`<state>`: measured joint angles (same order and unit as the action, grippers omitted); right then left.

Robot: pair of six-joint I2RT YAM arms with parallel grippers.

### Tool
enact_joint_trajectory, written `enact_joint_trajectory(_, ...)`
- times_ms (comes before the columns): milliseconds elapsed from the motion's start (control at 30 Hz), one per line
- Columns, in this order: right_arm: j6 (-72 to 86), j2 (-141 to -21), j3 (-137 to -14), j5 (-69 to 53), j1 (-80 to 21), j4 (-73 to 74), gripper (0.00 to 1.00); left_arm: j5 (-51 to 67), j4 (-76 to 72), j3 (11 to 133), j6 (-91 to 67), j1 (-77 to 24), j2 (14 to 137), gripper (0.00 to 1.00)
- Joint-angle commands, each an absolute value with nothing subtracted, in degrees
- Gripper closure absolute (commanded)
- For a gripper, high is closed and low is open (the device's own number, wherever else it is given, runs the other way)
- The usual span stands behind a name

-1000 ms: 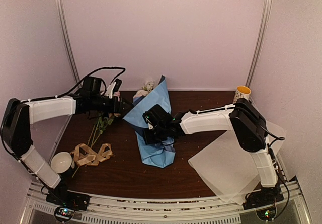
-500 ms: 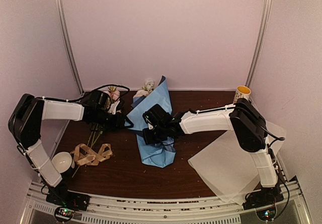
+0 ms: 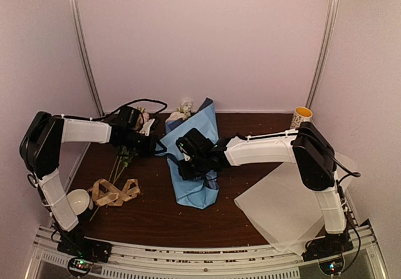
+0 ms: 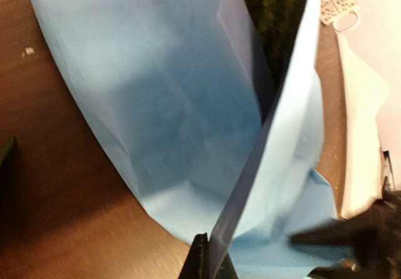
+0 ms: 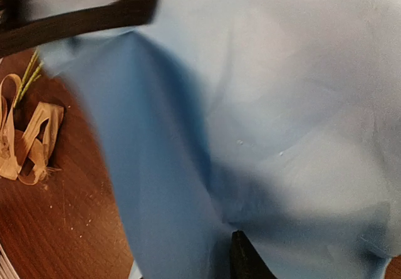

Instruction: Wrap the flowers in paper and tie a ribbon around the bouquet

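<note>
The bouquet (image 3: 195,166) is a cone of light blue paper (image 4: 175,116) lying mid-table, its wide end toward the back wall. White and pale blooms of the flowers (image 3: 184,108) show at that end. My left gripper (image 3: 156,146) is shut on the paper's raised left edge; in the left wrist view that edge runs down into the closed jaws (image 4: 210,265). My right gripper (image 3: 190,162) rests on the cone's middle. Only one dark finger (image 5: 241,257) shows in its wrist view, paper hiding the other. The tan-gold ribbon (image 3: 113,191) lies looped at front left (image 5: 28,141).
Loose pink flowers (image 3: 143,115) with green stems (image 3: 123,158) lie left of the bouquet. A white cup (image 3: 76,200) stands by the ribbon. A yellow mug (image 3: 302,115) stands at the back right. A pale translucent sheet (image 3: 282,207) overhangs the right front.
My left gripper came down to the paper's left edge and shut on it. The paper's upper flap stands more upright. The right arm barely moved.
</note>
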<state>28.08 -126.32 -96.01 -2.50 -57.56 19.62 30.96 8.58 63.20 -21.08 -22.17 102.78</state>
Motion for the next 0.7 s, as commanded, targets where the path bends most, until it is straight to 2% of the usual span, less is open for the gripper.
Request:
enact_joint_trajectory(0,20.0,-119.3,-96.1,4.3,-61.0,24.3,0.73,26.9,8.1,68.3,-16.9,-21.8,108.6,1.00)
enact_joint_trajectory(233,9.5,-120.5,-99.4,11.8,-68.1,26.9,0.71,26.9,7.3,71.7,-14.9,-21.8,113.3,1.00)
enact_joint_trajectory(367,11.8,-127.5,-107.3,15.6,-68.2,35.9,0.78,26.2,7.7,74.0,-13.6,-21.7,114.6,1.00)
enact_joint_trajectory(667,12.9,-135.5,-112.9,17.2,-68.3,45.0,0.86,24.4,12.4,82.5,-10.1,-20.9,119.3,1.00)
